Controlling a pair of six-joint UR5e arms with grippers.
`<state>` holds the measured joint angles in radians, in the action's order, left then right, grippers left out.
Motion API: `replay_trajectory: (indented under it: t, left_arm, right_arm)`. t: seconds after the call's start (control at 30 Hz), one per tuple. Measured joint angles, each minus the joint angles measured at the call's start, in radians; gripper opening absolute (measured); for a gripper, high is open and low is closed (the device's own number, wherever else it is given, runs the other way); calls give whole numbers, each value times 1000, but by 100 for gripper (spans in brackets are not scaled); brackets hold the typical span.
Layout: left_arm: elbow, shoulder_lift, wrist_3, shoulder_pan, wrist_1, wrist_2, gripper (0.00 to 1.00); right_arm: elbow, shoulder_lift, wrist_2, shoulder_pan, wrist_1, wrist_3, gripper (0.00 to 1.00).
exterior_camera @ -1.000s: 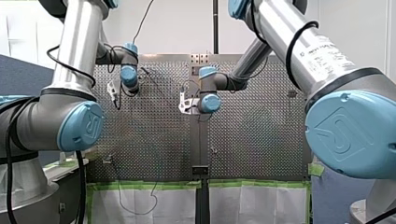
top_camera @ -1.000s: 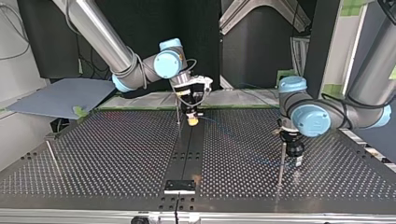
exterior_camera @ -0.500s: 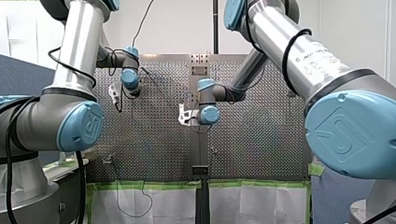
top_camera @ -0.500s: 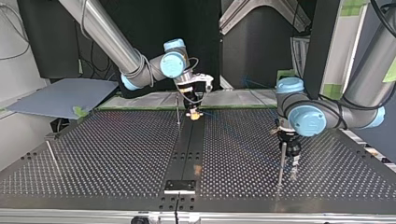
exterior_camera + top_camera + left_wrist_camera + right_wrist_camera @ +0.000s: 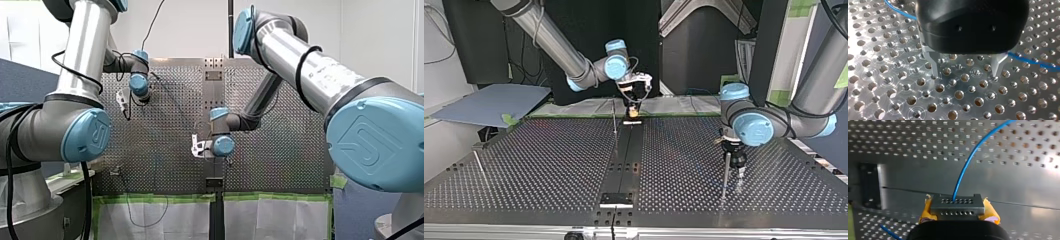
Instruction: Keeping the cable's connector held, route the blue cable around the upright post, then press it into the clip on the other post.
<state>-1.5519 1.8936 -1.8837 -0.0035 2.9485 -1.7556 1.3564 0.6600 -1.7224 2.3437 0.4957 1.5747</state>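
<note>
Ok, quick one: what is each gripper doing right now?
Left gripper: open, holding nothing.
Right gripper: closed on the connector of the blue cable.

A perforated metal table (image 5: 524,165) carries a small black plate (image 5: 616,199) at the top view's near edge, while a grey-blue sheet (image 5: 489,102), perhaps cardboard, lies beyond its left corner beside green tape (image 5: 509,120).

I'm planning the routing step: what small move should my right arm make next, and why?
Probably swing the connector around the upright post without letting go. My right gripper clamps it between yellow pads near that post in the top view, and the blue cable trails free from it, seemingly not yet wrapped.
</note>
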Motion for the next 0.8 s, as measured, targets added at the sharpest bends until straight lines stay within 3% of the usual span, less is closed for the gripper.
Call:
replay_trajectory:
  t: [0.8]
  left_arm:
    - [0,0,4,-1,0,2,100]
  right_arm:
    - [4,-191,-43,5,111,19,0]
